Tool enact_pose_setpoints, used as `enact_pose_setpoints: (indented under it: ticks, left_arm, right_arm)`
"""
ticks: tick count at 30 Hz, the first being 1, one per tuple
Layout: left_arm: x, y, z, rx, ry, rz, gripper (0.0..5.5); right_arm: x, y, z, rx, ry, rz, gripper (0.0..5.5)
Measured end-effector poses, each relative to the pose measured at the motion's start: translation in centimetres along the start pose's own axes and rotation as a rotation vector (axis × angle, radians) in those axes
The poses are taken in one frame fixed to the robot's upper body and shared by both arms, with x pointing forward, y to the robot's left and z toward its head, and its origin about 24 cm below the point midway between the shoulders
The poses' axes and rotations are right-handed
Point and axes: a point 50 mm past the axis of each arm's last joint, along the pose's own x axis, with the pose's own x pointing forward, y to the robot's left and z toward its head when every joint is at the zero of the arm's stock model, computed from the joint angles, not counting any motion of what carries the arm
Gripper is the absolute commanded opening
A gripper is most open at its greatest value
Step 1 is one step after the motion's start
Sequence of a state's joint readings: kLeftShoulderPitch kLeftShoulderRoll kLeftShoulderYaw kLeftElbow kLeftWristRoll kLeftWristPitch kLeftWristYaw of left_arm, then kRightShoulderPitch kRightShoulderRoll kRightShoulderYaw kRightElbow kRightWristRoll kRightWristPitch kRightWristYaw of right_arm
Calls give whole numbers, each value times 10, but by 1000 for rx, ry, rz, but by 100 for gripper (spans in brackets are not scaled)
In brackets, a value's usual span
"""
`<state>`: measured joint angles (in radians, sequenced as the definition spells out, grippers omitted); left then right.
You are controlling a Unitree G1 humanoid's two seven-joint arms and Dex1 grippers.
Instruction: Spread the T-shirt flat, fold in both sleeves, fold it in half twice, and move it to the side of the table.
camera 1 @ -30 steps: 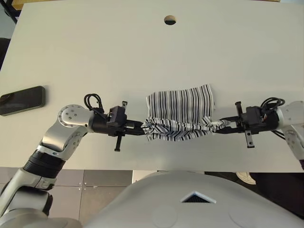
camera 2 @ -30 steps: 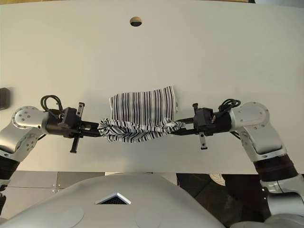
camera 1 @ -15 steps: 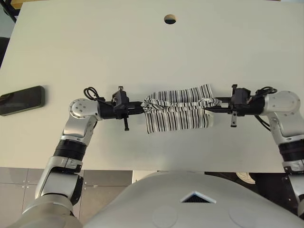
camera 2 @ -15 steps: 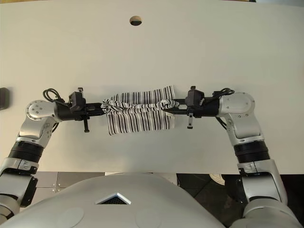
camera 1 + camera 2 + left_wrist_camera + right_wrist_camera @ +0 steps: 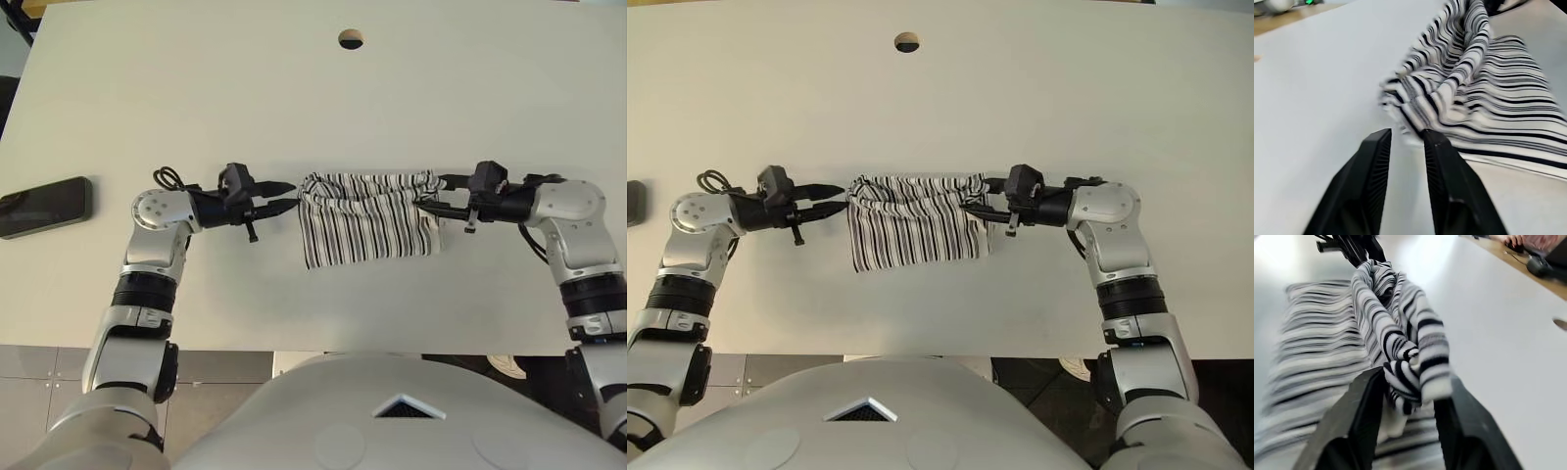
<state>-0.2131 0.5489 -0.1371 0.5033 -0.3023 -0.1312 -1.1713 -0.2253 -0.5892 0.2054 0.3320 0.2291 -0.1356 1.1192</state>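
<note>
Left gripper [image 5: 291, 194]: fingers apart with nothing between them. The tips point at the left end of the T-shirt [image 5: 367, 217] and sit just short of it, low over the surface [image 5: 294, 98].

Right gripper [image 5: 431, 193]: opening around the T-shirt's right end. In the right wrist view a twisted wad of striped cloth sits between the two fingers [image 5: 1369, 396].

T-shirt: black-and-white striped, folded into a compact block, lying mid-surface between the two grippers. Its far edge is bunched into a rope-like roll running from one gripper to the other. The rest lies flat toward the robot, with the lower edge slightly slanted.

Other items: a dark phone [image 5: 44, 206] lies near the surface's left edge, well apart from the shirt. A round cable hole [image 5: 350, 40] is at the far side.
</note>
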Motion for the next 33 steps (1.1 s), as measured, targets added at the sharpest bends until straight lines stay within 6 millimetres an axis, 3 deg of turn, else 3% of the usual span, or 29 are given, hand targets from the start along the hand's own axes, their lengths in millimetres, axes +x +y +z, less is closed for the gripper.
enact_pose_setpoints:
  ticks: [5,8,11,14,18,21,29,31,33]
  left_arm:
    - [2,21,-2,-103,4,148,243]
    - [6,35,-6,-146,32,266,252]
    - [12,42,-6,-116,35,347,252]
    - [23,46,5,-120,-93,413,252]
    - [25,60,28,-109,-339,622,252]
    - [24,59,44,-84,-570,768,252]
    - [10,49,84,105,-949,1000,252]
    - [9,47,91,144,-974,1008,252]
    - [12,44,96,162,-995,995,252]
  right_arm:
    - [-5,-19,0,86,6,-153,232]
    - [-13,-35,-1,110,14,-307,232]
    - [-27,-49,4,-11,-2,-502,232]
    - [-30,-52,28,-258,-142,-596,232]
    - [-17,-30,52,-504,-329,-563,232]
    - [8,3,49,-623,-373,-429,232]
    - [58,52,19,-794,-207,-98,232]
    - [63,53,9,-848,-107,-23,232]
    - [68,43,11,-943,-28,12,232]
